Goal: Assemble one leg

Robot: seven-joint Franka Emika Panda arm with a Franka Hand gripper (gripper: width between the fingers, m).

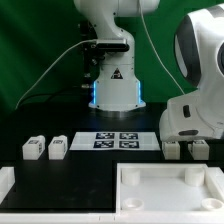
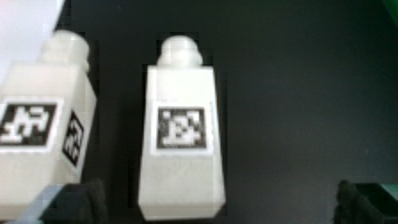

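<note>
— What's the setup?
— Black table [image 1: 80, 168], green backdrop [image 1: 30, 50]. The marker board [image 1: 115, 140] lies mid-table. Two spare legs [image 1: 57, 149] sit off its exterior-view left, and two more legs [image 1: 172, 150] off its right, near my arm [image 1: 195, 60].
— Gripper?
— My gripper [image 2: 217, 200] is spread wide, holding nothing. On the wrist view, the leg [image 2: 182, 125] lies between its fingertips [image 2: 63, 203], touching neither. A twin leg [image 2: 45, 110] lies just beside it.

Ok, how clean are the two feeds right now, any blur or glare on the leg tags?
Wrist view: soft focus, the middle leg has a smeared tag, white plastic slightly washed out, end effector fingertips just dark blurs. Exterior view: evenly lit, no glare on the marker board, but its tags look small and coarse.
</note>
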